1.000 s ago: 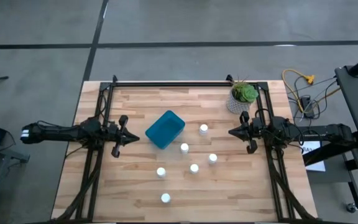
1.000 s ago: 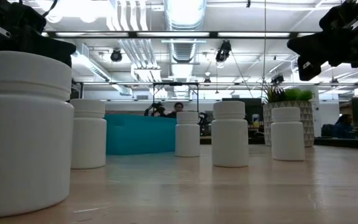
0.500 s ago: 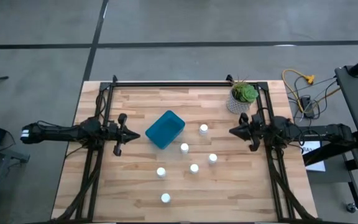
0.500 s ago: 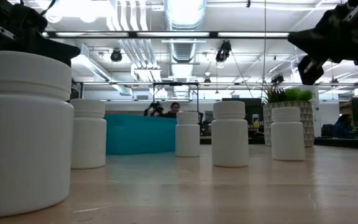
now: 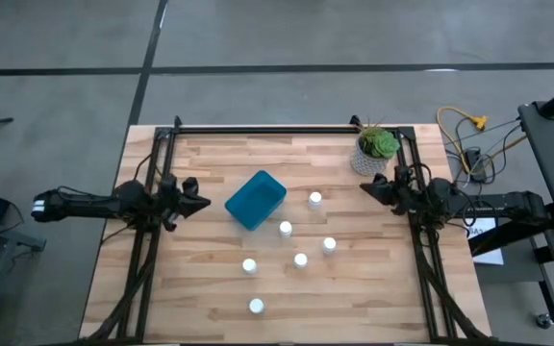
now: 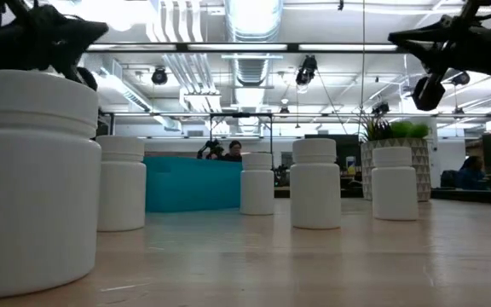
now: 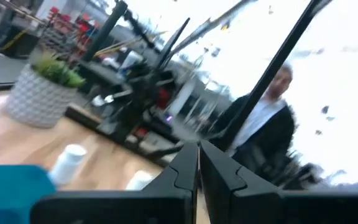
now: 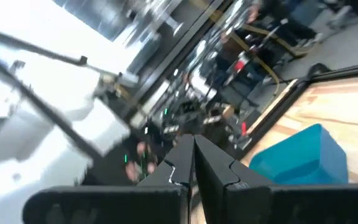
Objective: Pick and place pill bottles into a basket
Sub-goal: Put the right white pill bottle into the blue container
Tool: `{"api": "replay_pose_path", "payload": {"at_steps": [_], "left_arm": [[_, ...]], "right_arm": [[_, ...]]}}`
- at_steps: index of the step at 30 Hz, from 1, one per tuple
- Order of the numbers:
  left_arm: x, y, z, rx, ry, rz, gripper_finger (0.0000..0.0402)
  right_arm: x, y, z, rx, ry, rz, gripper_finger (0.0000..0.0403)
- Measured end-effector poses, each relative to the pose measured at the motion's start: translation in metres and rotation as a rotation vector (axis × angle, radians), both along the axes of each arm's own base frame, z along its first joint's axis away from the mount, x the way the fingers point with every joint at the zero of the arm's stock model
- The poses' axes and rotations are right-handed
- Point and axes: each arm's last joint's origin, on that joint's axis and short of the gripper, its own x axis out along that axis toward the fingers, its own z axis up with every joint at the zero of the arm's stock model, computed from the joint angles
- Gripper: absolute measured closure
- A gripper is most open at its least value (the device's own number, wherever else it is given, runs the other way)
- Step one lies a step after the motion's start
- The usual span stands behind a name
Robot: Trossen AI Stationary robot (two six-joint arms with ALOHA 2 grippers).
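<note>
From above, six round-capped white bottles (image 5: pixel 286 229) stand on the plank table (image 5: pixel 210 298), all right of or nearer than the smooth teal basket (image 5: pixel 255 200), none inside. The left wrist view shows a person (image 7: pixel 263 127) beyond the woven pot (image 7: pixel 38 99). Left gripper (image 5: pixel 200 202) sits left of the basket, right gripper (image 5: pixel 368 187) well right; both pressed together, empty.

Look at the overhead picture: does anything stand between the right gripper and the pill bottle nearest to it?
Nothing visible does. The right gripper, fingers shut, hangs beside the plant pot. The nearest pill bottle stands upright, with only bare table between them. The pot sits off that line.
</note>
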Motion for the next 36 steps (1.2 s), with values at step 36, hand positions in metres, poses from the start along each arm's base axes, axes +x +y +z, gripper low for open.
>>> {"api": "replay_pose_path", "payload": {"at_steps": [36], "left_arm": [[0.002, 0.004, 0.159, 0.054, -0.551, 0.206, 0.0402]], "right_arm": [[-0.012, 0.005, 0.126, -0.453, -0.428, -0.09, 0.0394]]}}
